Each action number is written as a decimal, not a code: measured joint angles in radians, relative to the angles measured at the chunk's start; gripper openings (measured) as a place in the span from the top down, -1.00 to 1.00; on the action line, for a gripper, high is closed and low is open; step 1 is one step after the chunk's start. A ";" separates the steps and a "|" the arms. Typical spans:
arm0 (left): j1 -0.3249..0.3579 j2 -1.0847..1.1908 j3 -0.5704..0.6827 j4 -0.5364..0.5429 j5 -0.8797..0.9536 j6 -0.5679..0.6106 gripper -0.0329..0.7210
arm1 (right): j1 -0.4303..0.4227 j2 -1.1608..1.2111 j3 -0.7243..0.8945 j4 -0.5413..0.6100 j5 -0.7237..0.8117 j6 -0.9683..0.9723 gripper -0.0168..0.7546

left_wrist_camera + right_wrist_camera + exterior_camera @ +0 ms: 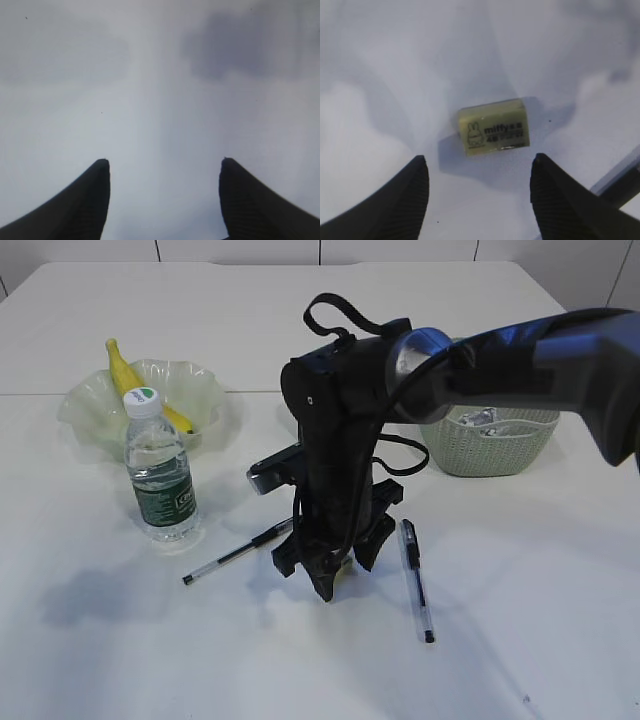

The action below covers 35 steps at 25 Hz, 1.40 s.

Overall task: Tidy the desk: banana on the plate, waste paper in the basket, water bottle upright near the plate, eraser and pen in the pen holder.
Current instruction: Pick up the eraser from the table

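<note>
The right hand (476, 170) hangs spread wide over the eraser (492, 126) on the white tabletop (520, 640), grasping nothing. The left hand (164, 167) is also spread, empty. Banana (122, 365) lies in the plate (85, 405); bottle (158, 475) stands near it.

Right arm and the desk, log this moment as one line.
right gripper: open, above eraser, not gripping | banana: on plate | water bottle: upright | two pens: on desk

We see a pale tiled wall (240, 250) behind the white table (520, 640), under soft, even light casting faint shadows.
</note>
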 joint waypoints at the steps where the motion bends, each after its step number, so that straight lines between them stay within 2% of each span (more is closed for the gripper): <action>1: 0.000 0.000 0.000 0.000 0.000 0.000 -0.36 | 0.000 0.007 0.000 0.000 0.000 0.000 -0.27; 22: 0.000 0.000 0.000 0.000 0.000 0.000 -0.32 | 0.000 0.030 -0.006 0.000 -0.060 0.000 -0.26; 25: 0.000 0.000 0.000 0.000 0.000 0.000 -0.32 | 0.000 0.030 -0.006 0.002 -0.060 0.000 -0.16; 30: 0.000 0.000 0.000 0.000 0.002 0.000 -0.30 | 0.000 0.030 -0.006 0.004 -0.060 0.000 0.23; 35: 0.000 0.000 0.000 0.000 0.003 0.000 -0.28 | 0.000 0.030 -0.006 0.004 -0.060 0.000 0.34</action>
